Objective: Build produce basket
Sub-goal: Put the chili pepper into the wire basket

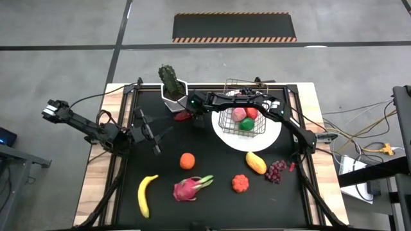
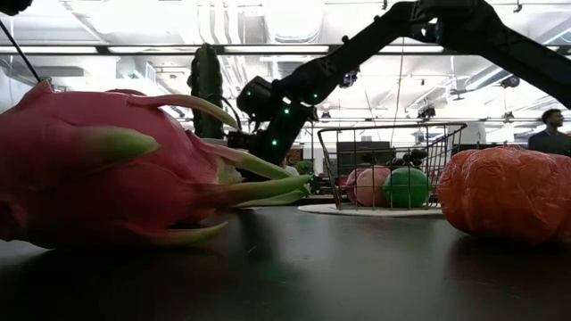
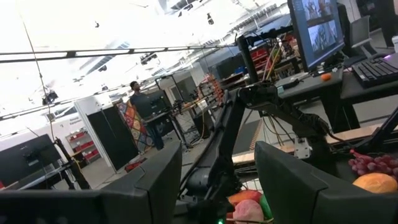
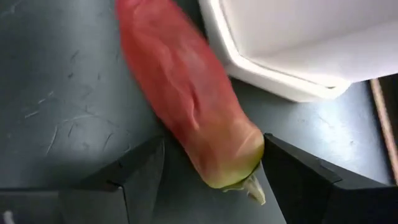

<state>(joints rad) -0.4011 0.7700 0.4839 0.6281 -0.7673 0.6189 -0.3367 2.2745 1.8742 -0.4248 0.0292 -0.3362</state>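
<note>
A long red toy vegetable with a green stem end lies on the black mat, next to the white pot. My right gripper is open and slants down over it, one finger on either side of the stem end. Whether they touch it, I cannot tell. The wire basket stands on a white plate and holds a pink, a red and a green fruit. My left gripper hangs open at the table's left with nothing between its fingers.
An orange, banana, dragon fruit, a red-orange fruit, mango and grapes lie on the mat's near half. A cactus stands in the white pot. My right arm reaches over the basket.
</note>
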